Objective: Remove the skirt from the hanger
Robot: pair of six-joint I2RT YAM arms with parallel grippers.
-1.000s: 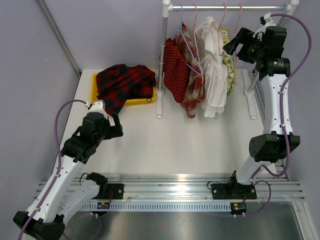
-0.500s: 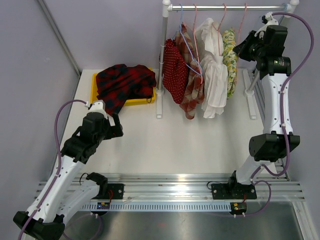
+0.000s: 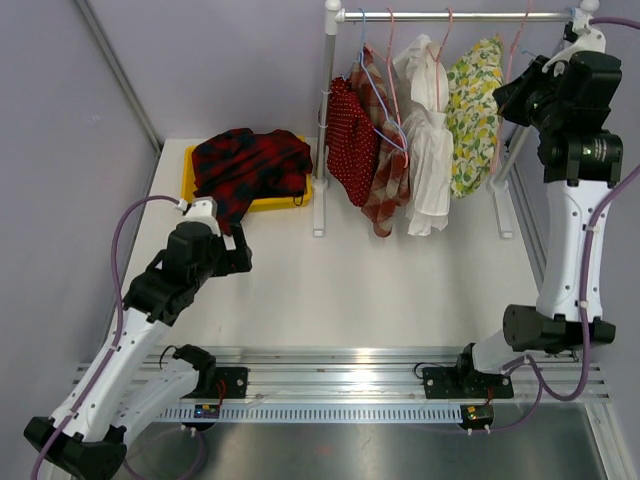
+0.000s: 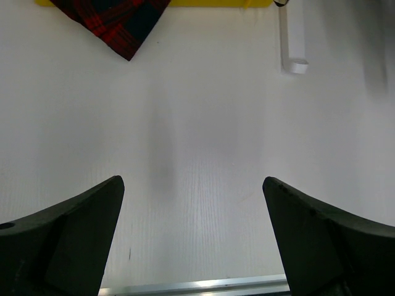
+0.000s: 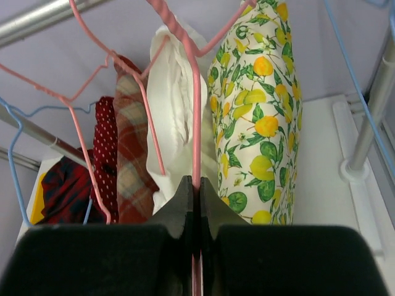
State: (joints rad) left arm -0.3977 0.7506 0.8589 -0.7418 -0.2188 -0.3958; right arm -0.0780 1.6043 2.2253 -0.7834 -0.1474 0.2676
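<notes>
A clothes rack stands at the far side of a white worktop (image 3: 380,290), with two robot arms mounted at the near edge. Four garments hang in a row below a silver metal rail (image 3: 450,16). From left to right they are a red polka-dot garment (image 3: 350,130), a red and beige checked garment (image 3: 385,175), a white garment (image 3: 430,150) and the skirt (image 3: 472,115), which is white fabric printed with yellow lemons and green leaves. The skirt is the rightmost piece, hanging just beside the white garment and off the worktop.

The right arm reaches up high beside the rack's right post. Its right claw (image 5: 195,191) is pressed together on a thin wire of the pink wire hanger (image 5: 195,123) that carries the skirt. In the right wrist view the skirt hangs just to the right of that wire. It cannot be told whether the hanger's hook sits on the rail.

The left arm is low over the left half of the worktop. Its left claw (image 4: 191,185) is spread wide apart and holds nothing, with bare worktop beneath it.

At the far left, a flat yellow tray (image 3: 190,185) holds a crumpled red and black tartan cloth (image 3: 245,165), one corner of which hangs over the tray's near edge.
</notes>
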